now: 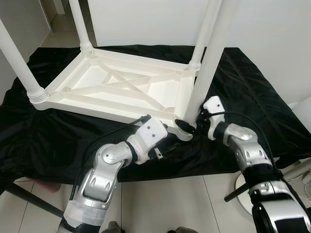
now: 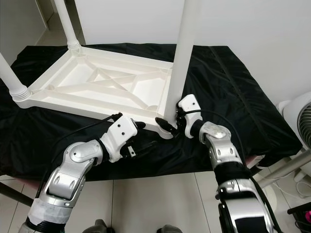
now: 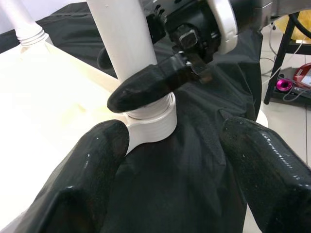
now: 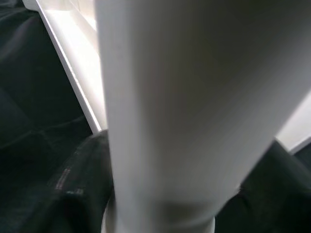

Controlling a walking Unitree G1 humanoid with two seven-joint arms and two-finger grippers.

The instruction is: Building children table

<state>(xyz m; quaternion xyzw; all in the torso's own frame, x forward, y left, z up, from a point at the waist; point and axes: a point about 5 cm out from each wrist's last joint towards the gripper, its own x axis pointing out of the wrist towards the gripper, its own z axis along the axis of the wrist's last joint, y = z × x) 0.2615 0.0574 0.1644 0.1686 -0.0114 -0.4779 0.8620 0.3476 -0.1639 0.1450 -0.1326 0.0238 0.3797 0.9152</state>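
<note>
Head view: I see the white plastic table top (image 1: 121, 87) lying upside down on a black cloth (image 1: 252, 97), underside ribs facing up.
Legs: 4 white legs stand up from the corners; I count the far leg (image 1: 80, 24), the left leg (image 1: 19, 63), a rear right leg (image 1: 206, 29) and the near leg (image 2: 181, 53).
Near leg: it sits in the corner socket (image 3: 153, 124) closest to me, at the table top's front right corner.
Right gripper (image 2: 167, 124): at the base of the near leg, just above the socket. In the left wrist view 1 of its black fingers (image 3: 146, 87) lies across the leg's front, so I read it as clamped around the leg.
Right wrist view: the near leg is pressed close to the lens, blurred, with black cloth either side.
Left gripper (image 3: 170, 165): low over the cloth just short of the socket, fingers spread wide, holding nothing; 1 finger touches the table top's edge.
Floor: pale tiles (image 1: 160, 204) below the cloth edge.
</note>
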